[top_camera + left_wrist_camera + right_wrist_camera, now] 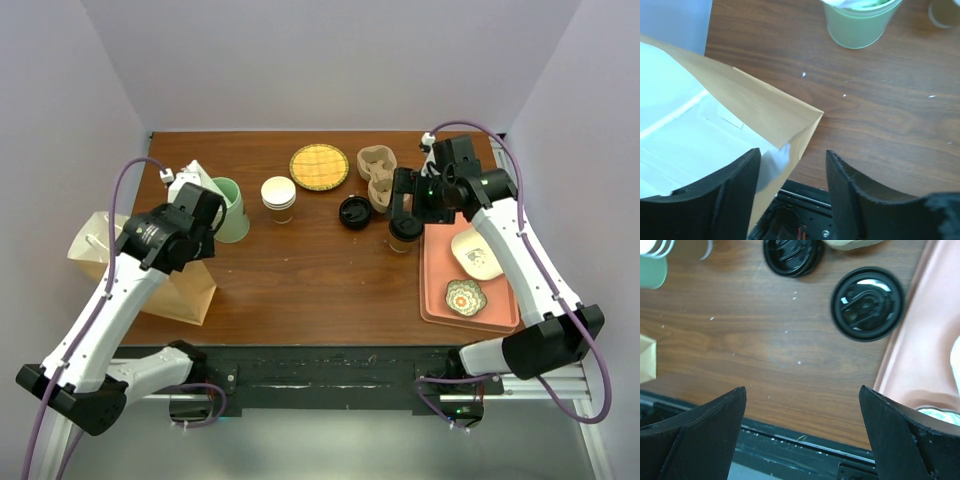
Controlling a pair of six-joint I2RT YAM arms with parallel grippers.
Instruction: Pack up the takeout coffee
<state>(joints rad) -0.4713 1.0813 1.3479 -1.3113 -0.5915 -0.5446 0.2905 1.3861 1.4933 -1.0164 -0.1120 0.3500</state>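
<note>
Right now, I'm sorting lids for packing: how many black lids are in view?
At least 3: one on the coffee cup beside the tray, a small stack of loose lids just left of it. Others could hide in the bag.

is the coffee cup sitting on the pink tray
No, the coffee cup stands on the wooden table beside the pink tray.

place: lab test booth | signs: white walls point(330, 60); wooden table point(300, 275); black mounting rail point(320, 365)

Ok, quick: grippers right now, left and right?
Left gripper: open, paper bag edge between its fingers, not clamped.
Right gripper: open, empty.
</note>
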